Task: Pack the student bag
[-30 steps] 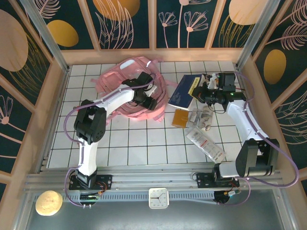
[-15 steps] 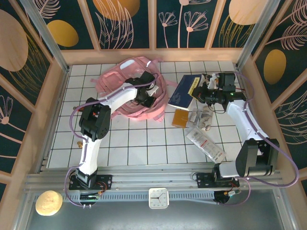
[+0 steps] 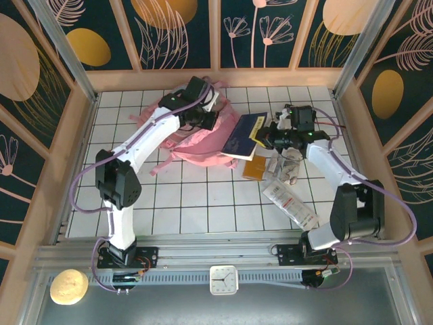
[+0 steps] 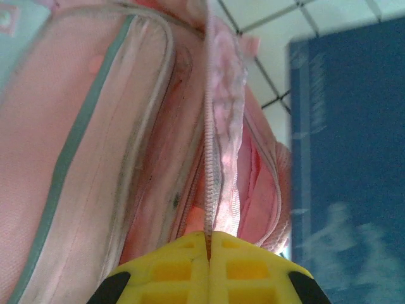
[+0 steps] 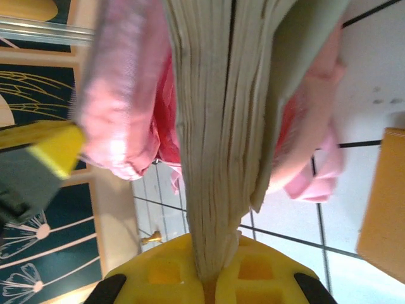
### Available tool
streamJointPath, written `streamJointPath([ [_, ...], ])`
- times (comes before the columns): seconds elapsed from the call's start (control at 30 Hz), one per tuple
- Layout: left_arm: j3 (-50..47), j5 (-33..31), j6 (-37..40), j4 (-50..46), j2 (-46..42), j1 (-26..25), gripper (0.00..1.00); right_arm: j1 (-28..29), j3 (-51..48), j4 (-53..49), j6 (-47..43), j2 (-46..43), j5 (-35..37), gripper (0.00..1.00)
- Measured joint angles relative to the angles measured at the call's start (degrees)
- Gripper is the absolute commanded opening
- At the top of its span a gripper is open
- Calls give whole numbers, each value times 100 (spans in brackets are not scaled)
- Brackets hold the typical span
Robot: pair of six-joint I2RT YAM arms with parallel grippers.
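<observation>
Since last look the left gripper (image 4: 209, 240) has moved to the far rim of the student bag (image 3: 195, 145) on the table (image 3: 183, 196) and is clamped on its zip edge (image 4: 209, 158), while the right gripper (image 5: 209, 275) grips the blue book (image 3: 243, 134) at the bag's right, so we hold the mouth up and feed edge-first.

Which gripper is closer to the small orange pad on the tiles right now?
Right. The right gripper, shut on the blue book, sits just beyond the orange pad; the left gripper is farther left, pinching the student bag.
</observation>
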Motion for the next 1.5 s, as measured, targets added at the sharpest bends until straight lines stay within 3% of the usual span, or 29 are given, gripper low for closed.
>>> streamJointPath([
  [0.3,219,350,-295,101,-57,7,0,568,24,1766,1346,1250,-238,0],
  [0.67,-151,745,-380,518,-72,7,0,1318,1718,3668,2570,3856,-44,0],
  [0.73,-153,750,-380,570,-74,7,0,1392,2111,3733,2601,4175,52,11],
  [0.8,-153,750,-378,612,-81,7,0,1453,2378,3751,2656,4369,122,35],
  [0.9,-160,748,-380,634,-90,7,0,1506,2463,3591,2533,4395,225,59],
  [1.1,-160,737,-422,647,-90,7,0,1475,2396,2522,1773,4070,531,64],
  [1.3,-160,732,-490,686,-70,7,0,1303,1572,1558,1134,2715,890,70],
  [1.43,-160,730,-533,710,-57,7,0,1139,1064,1141,896,1878,1110,82],
  [1.5,-195,739,-575,756,-55,7,0,1071,831,944,776,1499,1217,97],
])
